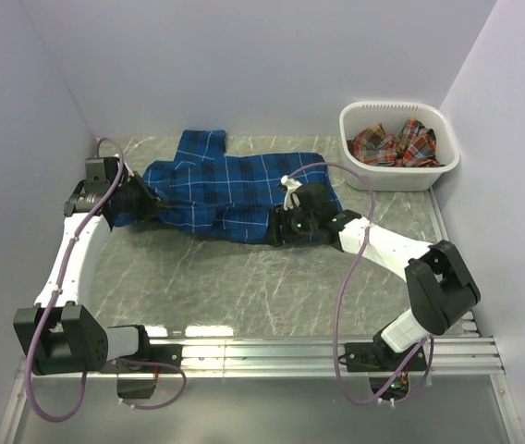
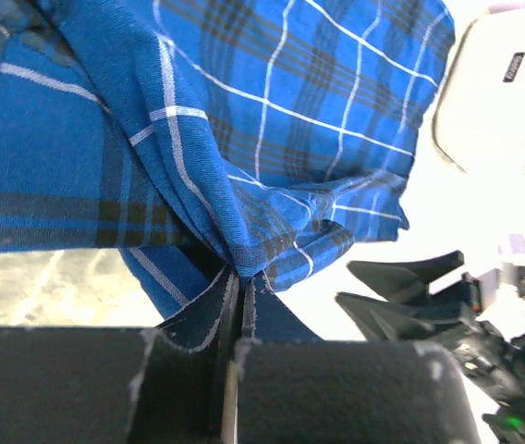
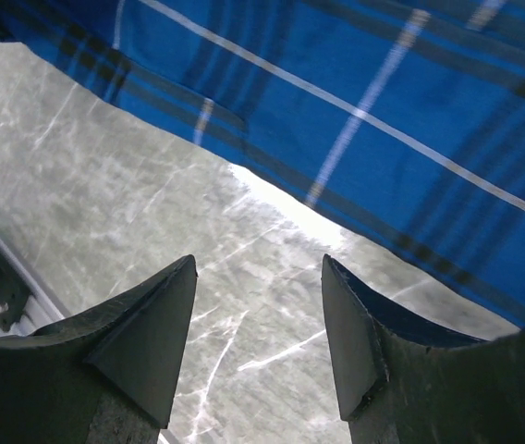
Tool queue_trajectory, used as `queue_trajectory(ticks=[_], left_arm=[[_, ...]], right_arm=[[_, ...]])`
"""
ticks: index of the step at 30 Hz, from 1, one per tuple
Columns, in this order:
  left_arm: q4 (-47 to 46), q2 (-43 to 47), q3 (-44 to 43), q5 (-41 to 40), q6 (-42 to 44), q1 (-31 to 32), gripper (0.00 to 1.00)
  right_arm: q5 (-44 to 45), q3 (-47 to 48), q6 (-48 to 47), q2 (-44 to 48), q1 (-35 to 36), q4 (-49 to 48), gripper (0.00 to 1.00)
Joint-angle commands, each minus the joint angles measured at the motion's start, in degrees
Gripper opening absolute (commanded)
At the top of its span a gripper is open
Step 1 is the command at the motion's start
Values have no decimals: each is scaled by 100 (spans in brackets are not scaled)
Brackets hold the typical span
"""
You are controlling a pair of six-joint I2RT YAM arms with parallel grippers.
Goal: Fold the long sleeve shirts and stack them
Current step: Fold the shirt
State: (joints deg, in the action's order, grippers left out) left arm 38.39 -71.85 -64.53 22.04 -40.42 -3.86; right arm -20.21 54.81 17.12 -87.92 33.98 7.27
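A royal blue plaid long sleeve shirt (image 1: pixel 225 190) lies spread on the marble table, one sleeve reaching toward the back wall. My left gripper (image 1: pixel 147 205) is at the shirt's left edge. In the left wrist view it (image 2: pixel 242 277) is shut on a bunched fold of the blue cloth (image 2: pixel 290 111). My right gripper (image 1: pixel 276 227) stands open at the shirt's near right hem. The right wrist view shows bare table between its fingertips (image 3: pixel 258 264), with the blue hem (image 3: pixel 410 111) just beyond them. A red-orange plaid shirt (image 1: pixel 394 143) lies crumpled in the basket.
The white plastic basket (image 1: pixel 401 176) stands at the back right corner of the table. Lilac walls close in the left, back and right sides. An aluminium rail (image 1: pixel 318 356) runs along the near edge by the arm bases.
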Motion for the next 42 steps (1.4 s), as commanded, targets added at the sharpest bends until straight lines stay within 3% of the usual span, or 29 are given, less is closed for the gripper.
queue_trajectory(ticks=[1,7,13,21,34,39,42], left_arm=[[255,163,-375,468,-282,-45,4],[678,154,-227,-464,-10,-71,2],[196,514,843,115,-255,-71,2],[-209,760,1285,362,-405,-71,3],[-447,840,1505,503,-414,-62,3],[-534,875,1663,468,-414,-71,3],[-604,892,1768,407,-431,-71,6]], right_arm=[[-246,118,-165,258,153,-199,64],[-466,241,-148,118,460,-401,63],[-1108,259,431,-207,830,-1428,60],[-1600,618,1310,-1349,1155,-3028,62],[-1855,1286,1645,-2572,1304,-3486,67],[-1960,1524,1645,-2686,1340,-3504,63],[-2171,1612,1750,-2722,1340,-3513,47]])
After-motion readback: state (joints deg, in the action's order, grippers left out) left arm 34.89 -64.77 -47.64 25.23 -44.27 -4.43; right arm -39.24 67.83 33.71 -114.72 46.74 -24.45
